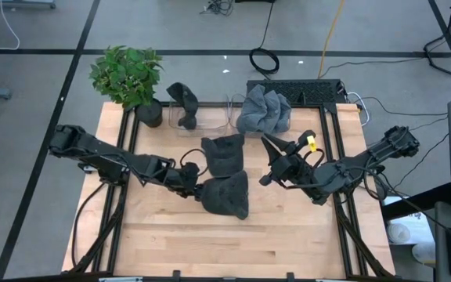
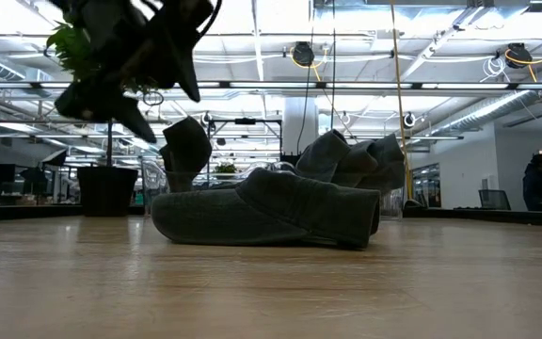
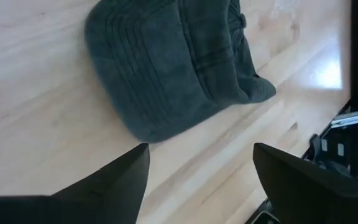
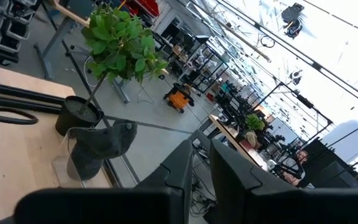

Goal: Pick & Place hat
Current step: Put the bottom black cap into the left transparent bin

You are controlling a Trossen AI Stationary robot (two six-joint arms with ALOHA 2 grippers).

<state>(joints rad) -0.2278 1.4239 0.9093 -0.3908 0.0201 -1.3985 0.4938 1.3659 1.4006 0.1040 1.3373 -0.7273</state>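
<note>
Left wrist view shows the left gripper [image 3: 197, 180] with jaws spread, empty, the hat [image 3: 173, 62] lying flat on the table [image 3: 30, 124] just ahead of them. Closing from here could pinch only the brim's edge, so the hat may slip or drag. Farther off, the right gripper [image 1: 271, 160] hovers with fingers pressed together, empty.

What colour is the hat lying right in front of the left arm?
Dark grey hat, with stitched lines across its brim; the left wrist view shows it best.
</note>
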